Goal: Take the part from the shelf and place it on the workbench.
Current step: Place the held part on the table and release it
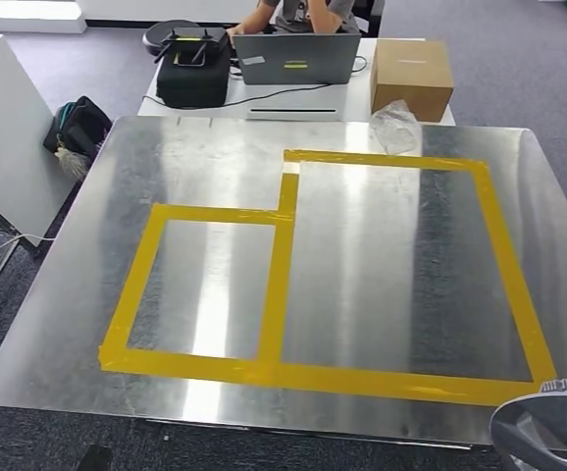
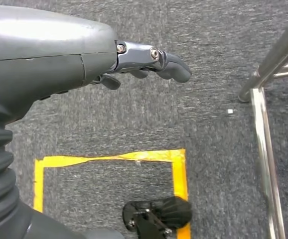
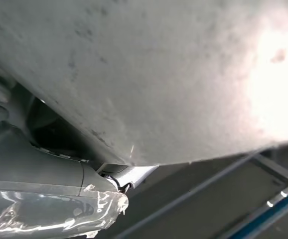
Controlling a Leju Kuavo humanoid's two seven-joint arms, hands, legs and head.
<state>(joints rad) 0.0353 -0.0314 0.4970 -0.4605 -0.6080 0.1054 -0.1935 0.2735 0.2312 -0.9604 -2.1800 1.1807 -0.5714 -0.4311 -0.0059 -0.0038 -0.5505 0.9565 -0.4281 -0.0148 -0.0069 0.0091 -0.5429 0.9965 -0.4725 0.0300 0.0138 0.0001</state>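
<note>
The steel workbench [image 1: 354,265] lies in front of me, marked with two yellow tape rectangles [image 1: 286,265], both bare. At the bench's near right corner a dark grey curved part [image 1: 543,427] shows in the head view. In the right wrist view its broad grey surface [image 3: 154,74] lies across my right hand [image 3: 60,184] and hides the fingers; the hand grips it from beneath, and clear film clings to the hand. My left hand [image 2: 150,62] hangs over the grey carpet, fingers stretched out and holding nothing.
Behind the bench stands a white table with a laptop [image 1: 295,59], a cardboard box [image 1: 411,77], a black case [image 1: 193,71] and a seated person [image 1: 303,12]. Crumpled plastic [image 1: 395,126] lies on the bench's far edge. A metal frame [image 2: 266,149] stands by my left side.
</note>
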